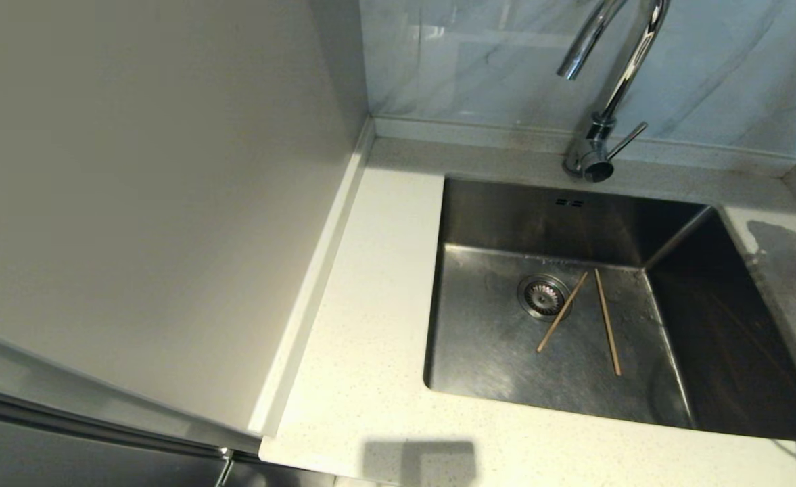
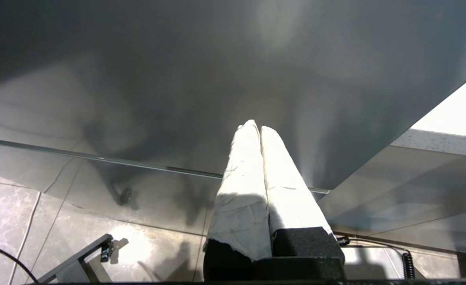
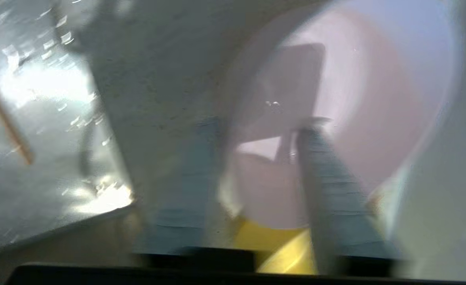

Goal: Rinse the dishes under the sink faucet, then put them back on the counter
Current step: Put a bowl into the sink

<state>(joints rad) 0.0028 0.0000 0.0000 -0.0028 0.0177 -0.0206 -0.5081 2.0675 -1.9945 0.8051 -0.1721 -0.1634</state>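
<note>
Head view: chopsticks (image 1: 579, 322) (two) in sink (image 1: 506, 223)

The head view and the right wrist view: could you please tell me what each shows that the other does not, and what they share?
Only the head view shows the tall chrome gooseneck faucet, the round strainer drain and both thin brown wooden chopsticks lying apart on the sink floor.

Only the right wrist view shows the small yellow bowl, with the right gripper open, one finger inside the pink bowl and one outside its rim.

Both show the stainless steel sink, the off-white speckled counter, at least part of the small pale pink bowl and at least one chopstick.
</note>
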